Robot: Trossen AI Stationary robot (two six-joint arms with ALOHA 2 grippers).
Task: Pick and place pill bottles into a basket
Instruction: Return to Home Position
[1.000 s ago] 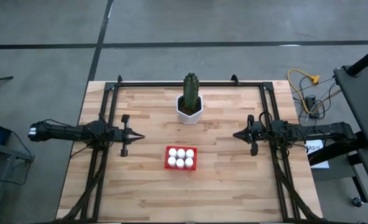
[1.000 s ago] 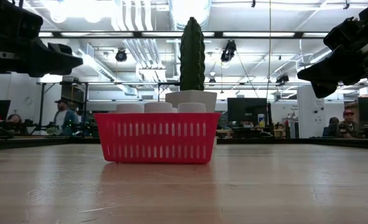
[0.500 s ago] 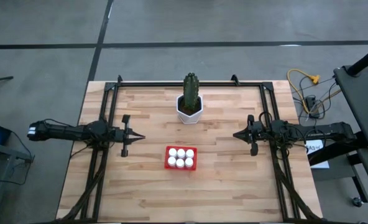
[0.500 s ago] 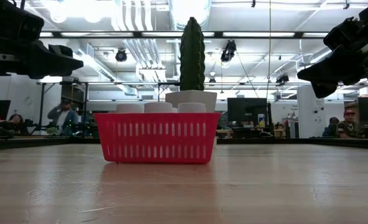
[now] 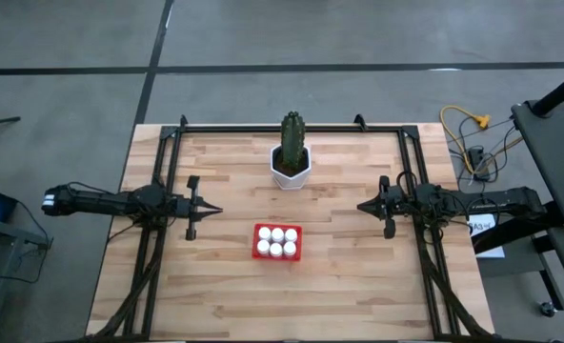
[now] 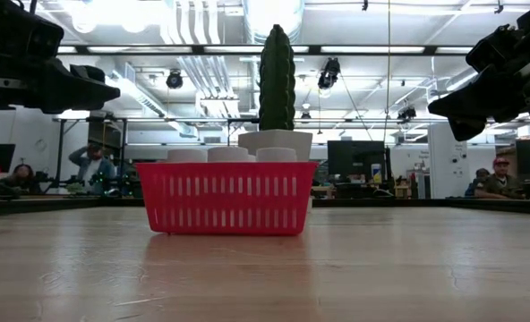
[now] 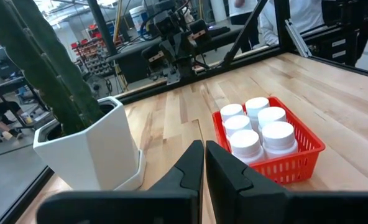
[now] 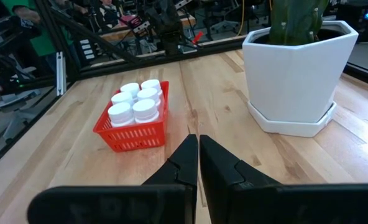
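On the worktop [image 5: 339, 286], the left gripper [image 5: 211, 210] and right gripper [image 5: 361, 205] hang at each side, jaws pressed together, holding nothing. The basket [image 5: 277, 258] sits between them, well apart from both. Six bottles [image 5: 277, 234] stand inside it.

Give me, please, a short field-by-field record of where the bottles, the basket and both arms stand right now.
pill bottles: six, white, all upright inside the basket, two rows of three
basket: red, mid-table, apart from the cactus pot
cactus pot: white, hexagonal, on the table beyond the basket
left tool: shut, empty, raised at the table's left side
right tool: shut, empty, raised at the table's right side
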